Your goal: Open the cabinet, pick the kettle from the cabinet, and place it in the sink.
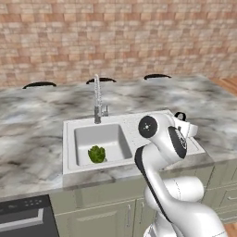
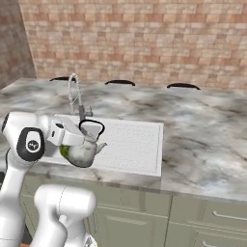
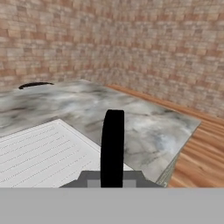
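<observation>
Kettle hangs by its black handle in my clamped pincer, over the sink drainboard.

A: Rear wall?
B: Brick wall, reddish-tan, behind the grey-veined marble surface.
A: Below?
B: Pale green cupboard fronts, a dark appliance, wood floor.

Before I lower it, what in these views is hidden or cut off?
- Left base view: the kettle sits behind the arm's wrist; just its black handle shows.
- Right base view: the sink basin and the green thing in it are mostly blocked by the kettle and arm.
- Hand view: the claw fingertips are cut off by the bottom edge; the grey hand hides the kettle body.
- Clearance between kettle and sink: cannot tell.
</observation>
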You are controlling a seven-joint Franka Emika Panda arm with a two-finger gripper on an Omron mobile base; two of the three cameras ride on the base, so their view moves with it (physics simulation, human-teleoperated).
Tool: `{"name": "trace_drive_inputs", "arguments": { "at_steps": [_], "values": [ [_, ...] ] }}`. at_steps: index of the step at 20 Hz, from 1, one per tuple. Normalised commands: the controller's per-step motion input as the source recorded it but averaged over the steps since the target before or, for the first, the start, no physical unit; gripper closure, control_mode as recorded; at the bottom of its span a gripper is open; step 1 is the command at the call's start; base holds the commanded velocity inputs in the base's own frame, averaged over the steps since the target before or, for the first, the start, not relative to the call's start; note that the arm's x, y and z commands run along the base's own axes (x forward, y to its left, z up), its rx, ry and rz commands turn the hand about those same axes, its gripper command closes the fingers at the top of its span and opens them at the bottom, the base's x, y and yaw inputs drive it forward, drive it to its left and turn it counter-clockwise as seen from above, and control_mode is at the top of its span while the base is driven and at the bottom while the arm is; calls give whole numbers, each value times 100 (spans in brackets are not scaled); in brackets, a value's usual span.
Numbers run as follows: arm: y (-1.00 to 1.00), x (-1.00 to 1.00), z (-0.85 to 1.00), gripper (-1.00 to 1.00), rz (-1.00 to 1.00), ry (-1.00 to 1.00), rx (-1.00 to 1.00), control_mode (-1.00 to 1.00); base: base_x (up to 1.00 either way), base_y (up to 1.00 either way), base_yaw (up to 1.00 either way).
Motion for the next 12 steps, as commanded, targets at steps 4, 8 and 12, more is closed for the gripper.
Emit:
{"name": "trace_drive_inputs", "arguments": {
  "at_steps": [4, 8, 12],
  "values": [
    [0, 0, 0, 100, 0, 0, 0, 100, 18, -9, 0],
    [0, 0, 0, 100, 0, 0, 0, 100, 0, 15, 0],
    [0, 0, 0, 100, 0, 0, 0, 100, 0, 37, -1]
  ]
}}
